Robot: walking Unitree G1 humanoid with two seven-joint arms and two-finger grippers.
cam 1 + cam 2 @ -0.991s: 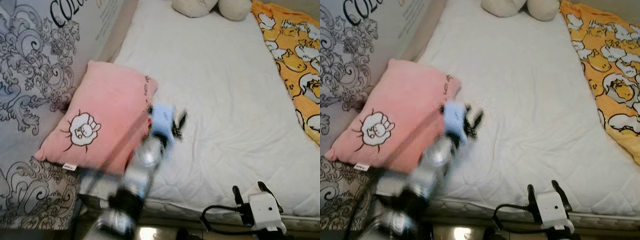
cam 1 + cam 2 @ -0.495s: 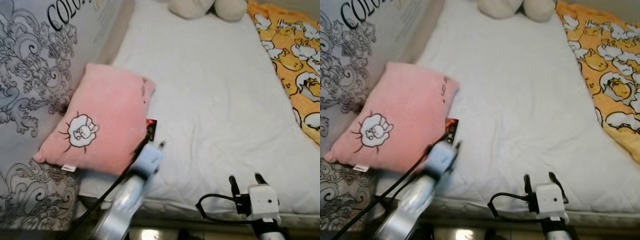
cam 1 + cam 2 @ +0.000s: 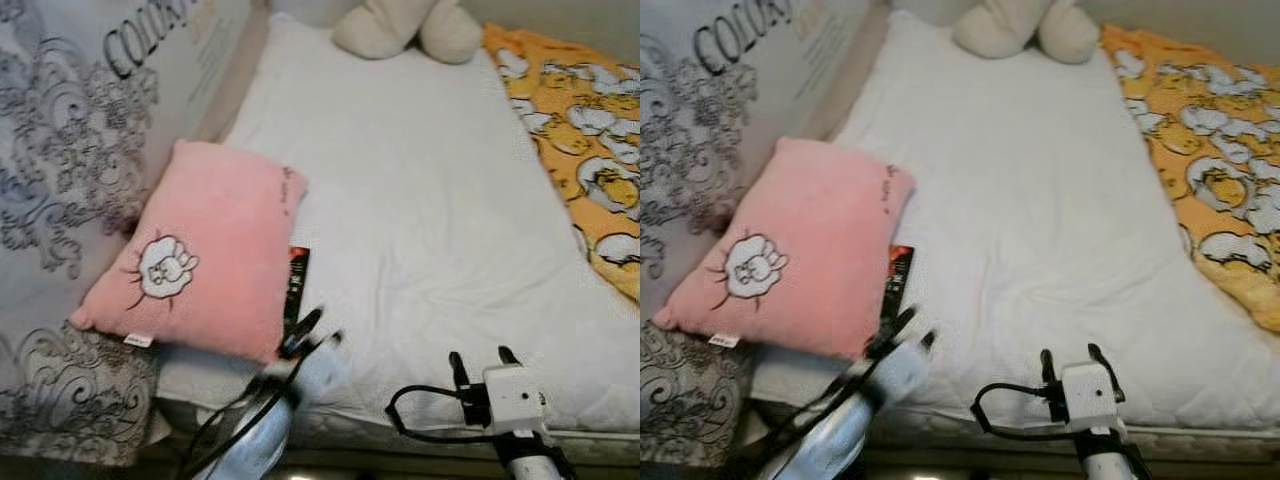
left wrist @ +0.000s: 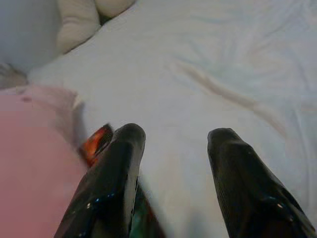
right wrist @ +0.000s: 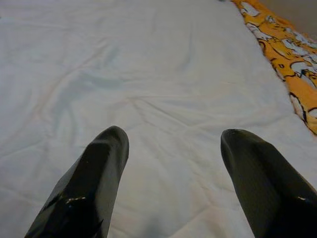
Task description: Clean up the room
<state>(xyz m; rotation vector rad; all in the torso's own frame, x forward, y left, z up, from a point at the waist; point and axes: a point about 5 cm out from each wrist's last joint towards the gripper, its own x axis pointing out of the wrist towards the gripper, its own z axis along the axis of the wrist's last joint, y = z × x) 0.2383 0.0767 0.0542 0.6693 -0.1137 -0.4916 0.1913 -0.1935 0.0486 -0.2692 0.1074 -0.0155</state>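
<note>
Hovered L gripper (image 3: 312,332), fingers apart & empty, just beside dark red-topped packet (image 3: 297,282) wedged under pink pillow (image 3: 200,250) edge on white bed (image 3: 420,200), backing away from it; R gripper (image 3: 480,358) open, idle.

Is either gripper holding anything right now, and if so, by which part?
Nothing is held. The left gripper is open above the white mattress, beside the dark packet at the pink pillow's edge. The right gripper is open and empty too.
</note>
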